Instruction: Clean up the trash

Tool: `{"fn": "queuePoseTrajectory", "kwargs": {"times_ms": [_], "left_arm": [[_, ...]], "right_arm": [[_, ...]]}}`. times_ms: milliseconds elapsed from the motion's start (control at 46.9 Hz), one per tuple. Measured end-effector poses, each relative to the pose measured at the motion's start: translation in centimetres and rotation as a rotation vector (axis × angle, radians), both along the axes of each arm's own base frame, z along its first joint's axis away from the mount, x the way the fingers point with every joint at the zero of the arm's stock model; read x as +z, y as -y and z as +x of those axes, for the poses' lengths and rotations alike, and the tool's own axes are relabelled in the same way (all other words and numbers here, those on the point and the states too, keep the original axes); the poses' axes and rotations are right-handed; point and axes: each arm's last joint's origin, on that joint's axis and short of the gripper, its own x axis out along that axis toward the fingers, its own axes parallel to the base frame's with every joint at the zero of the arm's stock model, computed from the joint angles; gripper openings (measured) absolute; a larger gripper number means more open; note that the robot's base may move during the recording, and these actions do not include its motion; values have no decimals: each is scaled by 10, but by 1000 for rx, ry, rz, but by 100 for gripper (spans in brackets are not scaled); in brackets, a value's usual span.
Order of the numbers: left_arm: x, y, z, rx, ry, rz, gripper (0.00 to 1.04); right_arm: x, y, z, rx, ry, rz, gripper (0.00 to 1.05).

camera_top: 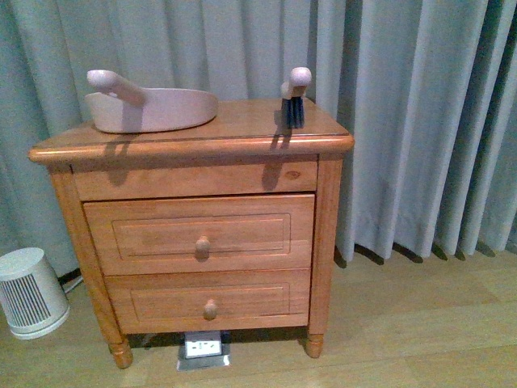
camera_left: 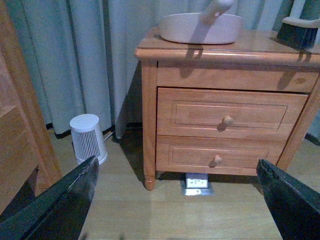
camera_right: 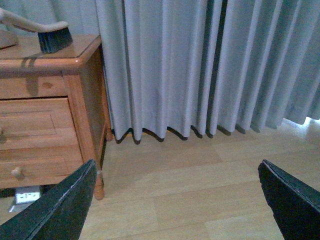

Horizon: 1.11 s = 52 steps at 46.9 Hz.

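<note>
Left claw: jaws spread wide, nothing held, nothing touched; both dark fingers hung over the wooden floor in front of the desk. Right claw: likewise wide open and empty, over the floor beside the desk's right side, facing the curtain.

Trash: not seen in any view; location could not be told.

Counts:
- Dustpan: 1, pink, on desk top, left.
- Brush: 1, standing on dark bristles, on desk top, right, well apart from the dustpan.
- Drawers: 2, shut, one knob each.
- White ribbed cylinder: 1, on the floor left of the desk.
- Floor socket: 1, under the desk's front.
</note>
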Motion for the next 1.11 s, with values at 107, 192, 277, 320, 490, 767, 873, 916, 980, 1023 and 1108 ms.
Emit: {"fn": "queuePoseTrajectory", "kwargs": {"times_ms": [107, 192, 277, 320, 490, 767, 873, 916, 980, 1023, 1108], "left_arm": [[0, 0, 0, 0, 0, 0, 97], [0, 0, 0, 0, 0, 0, 97], [0, 0, 0, 0, 0, 0, 97], [0, 0, 0, 0, 0, 0, 97], [0, 0, 0, 0, 0, 0, 97], [0, 0, 0, 0, 0, 0, 97], [0, 0, 0, 0, 0, 0, 97], [0, 0, 0, 0, 0, 0, 97], [0, 0, 0, 0, 0, 0, 97], [0, 0, 0, 0, 0, 0, 97], [0, 0, 0, 0, 0, 0, 97]], "right_arm": [[0, 0, 0, 0, 0, 0, 97], [0, 0, 0, 0, 0, 0, 97], [0, 0, 0, 0, 0, 0, 97], [0, 0, 0, 0, 0, 0, 97], [0, 0, 0, 0, 0, 0, 97], [0, 0, 0, 0, 0, 0, 97], [0, 0, 0, 0, 0, 0, 97], [0, 0, 0, 0, 0, 0, 97], [0, 0, 0, 0, 0, 0, 97], [0, 0, 0, 0, 0, 0, 97], [0, 0, 0, 0, 0, 0, 97]]}}
